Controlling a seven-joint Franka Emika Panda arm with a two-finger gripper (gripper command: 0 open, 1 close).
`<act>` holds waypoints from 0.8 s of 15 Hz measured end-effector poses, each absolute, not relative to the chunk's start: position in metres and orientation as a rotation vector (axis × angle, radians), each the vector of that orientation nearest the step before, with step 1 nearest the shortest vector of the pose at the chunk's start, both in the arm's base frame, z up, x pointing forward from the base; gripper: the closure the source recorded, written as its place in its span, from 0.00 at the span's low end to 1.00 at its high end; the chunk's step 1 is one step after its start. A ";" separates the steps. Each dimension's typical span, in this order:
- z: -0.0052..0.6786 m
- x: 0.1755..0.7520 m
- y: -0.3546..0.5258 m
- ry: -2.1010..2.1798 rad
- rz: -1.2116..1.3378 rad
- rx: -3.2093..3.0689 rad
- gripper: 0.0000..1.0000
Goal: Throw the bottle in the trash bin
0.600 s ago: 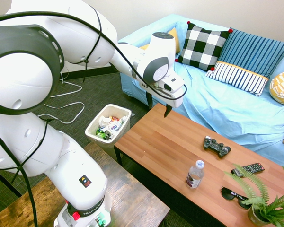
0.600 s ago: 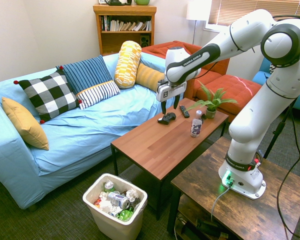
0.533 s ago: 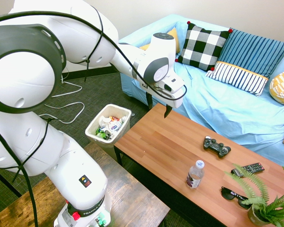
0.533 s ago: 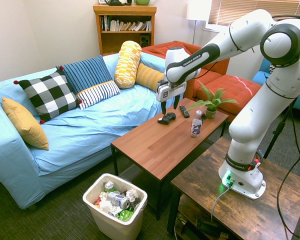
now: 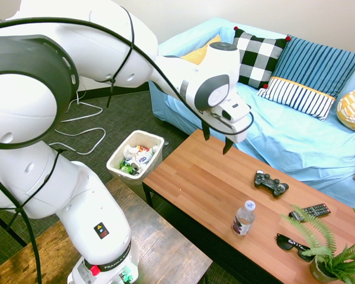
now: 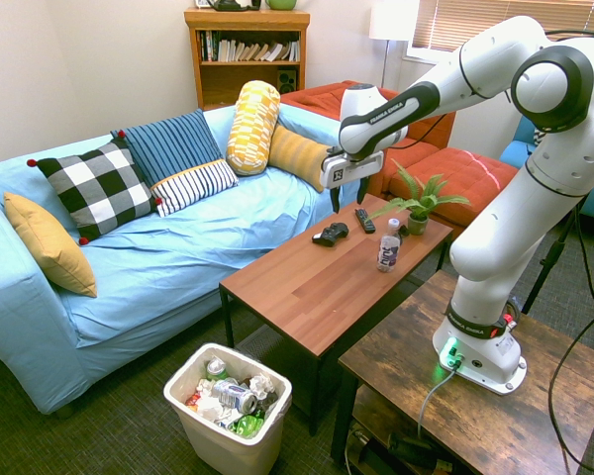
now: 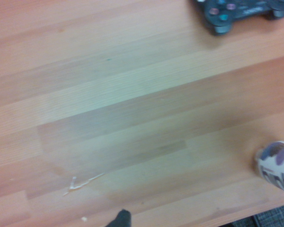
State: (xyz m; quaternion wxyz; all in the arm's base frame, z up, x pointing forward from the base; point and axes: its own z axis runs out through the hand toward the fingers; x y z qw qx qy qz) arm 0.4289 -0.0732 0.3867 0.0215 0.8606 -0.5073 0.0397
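Hovering with jaws spread and nothing between them, a white two-finger robot gripper (image 5: 217, 139) hangs above a reddish-brown wooden coffee table (image 5: 192, 177). Upright on the tabletop — near a black game controller (image 5: 271, 183) — stands a clear plastic bottle with a white cap and dark label (image 5: 244, 219). Off the table's end, a white rectangular plastic bin (image 6: 228, 438) holds cans and crumpled trash (image 6: 235, 398).

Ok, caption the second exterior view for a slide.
Open hand above the coffee table, bottle upright on it, trash bin on the floor.
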 end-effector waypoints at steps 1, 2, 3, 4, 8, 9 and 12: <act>0.379 0.427 -0.091 -1.615 0.106 2.628 0.00; 0.369 0.426 -0.107 -1.656 0.087 2.587 0.00; 0.358 0.425 -0.120 -1.691 0.066 2.549 0.00; 0.347 0.424 -0.130 -1.717 0.048 2.519 0.00; 0.320 0.408 -0.164 -1.792 0.015 2.394 0.00; 0.316 0.403 -0.170 -1.808 0.019 2.370 0.00; 0.298 0.394 -0.184 -1.847 0.017 2.306 0.00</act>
